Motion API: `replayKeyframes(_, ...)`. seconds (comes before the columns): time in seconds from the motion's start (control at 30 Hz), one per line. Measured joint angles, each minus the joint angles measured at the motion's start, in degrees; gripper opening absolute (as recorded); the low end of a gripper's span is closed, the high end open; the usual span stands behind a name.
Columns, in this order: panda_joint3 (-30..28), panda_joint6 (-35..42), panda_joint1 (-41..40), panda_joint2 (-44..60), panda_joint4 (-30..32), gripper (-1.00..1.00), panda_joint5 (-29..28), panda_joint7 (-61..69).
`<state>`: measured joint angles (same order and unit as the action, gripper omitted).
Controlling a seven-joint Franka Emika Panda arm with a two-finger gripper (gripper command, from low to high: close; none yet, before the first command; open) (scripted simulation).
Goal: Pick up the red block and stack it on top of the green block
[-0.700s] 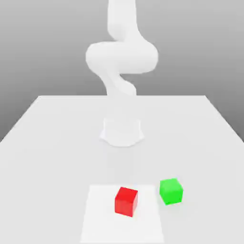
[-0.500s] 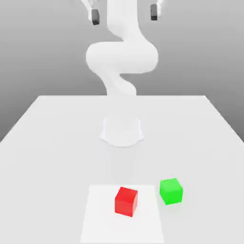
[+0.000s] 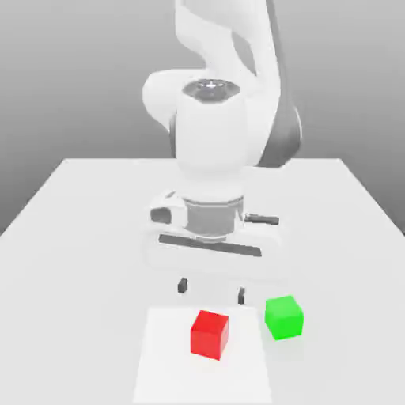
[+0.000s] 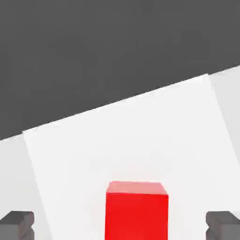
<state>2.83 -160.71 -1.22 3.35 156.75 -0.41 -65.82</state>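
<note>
Red block (image 3: 210, 334) sits on the pale mat (image 3: 158, 372), just beside the green block (image 3: 284, 317). Gripper (image 3: 212, 290) hangs above and behind it, fingers spread, empty. Descending off-centre could clip and shove the red block, or bump the neighbour.

Matt, smooth red block (image 3: 210, 334), green block (image 3: 284, 317); smooth white table (image 3: 79, 237).

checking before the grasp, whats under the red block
The red block sits on a pale square mat on the table. The open gripper hangs above it. The patch directly beneath the block is hidden.
</note>
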Motion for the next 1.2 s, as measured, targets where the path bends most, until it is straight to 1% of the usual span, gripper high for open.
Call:
replayKeyframes(0.17, -1.42, -8.71, 1.13, 10.39, -1.1, 0.0, -1.45, -1.32)
replayKeyframes(0.2, -1.57, -9.65, 1.26, 11.5, -1.25, -1.0, -1.53, -1.39)
replayKeyframes(0.43, -1.49, -9.53, 1.16, 11.29, -1.22, -1.0, -1.72, -1.56)
replayKeyframes(0.63, -0.49, -0.06, 0.66, 0.17, 0.42, -1.0, -0.08, -0.36)
replayKeyframes(0.77, 3.61, 4.34, 8.62, -6.56, 2.76, -1.0, 2.77, 1.73)
replayKeyframes(0.87, 6.82, 6.81, 12.96, -10.98, 4.65, -1.0, 3.88, 2.56)
replayKeyframes(0.97, 7.96, 3.13, 13.67, -7.61, 4.99, -1.0, 2.38, 1.51)
replayKeyframes(1.07, 7.18, -2.53, 13.97, -1.68, 4.8, -1.0, -0.92, -0.82)
replayKeyframes(1.1, 6.72, -4.4, 14.05, 0.31, 4.72, 1.0, -2.16, -1.69)
replayKeyframes(1.2, 6.72, -4.4, 14.05, 0.31, 4.72, 1.0, -2.16, -1.69)
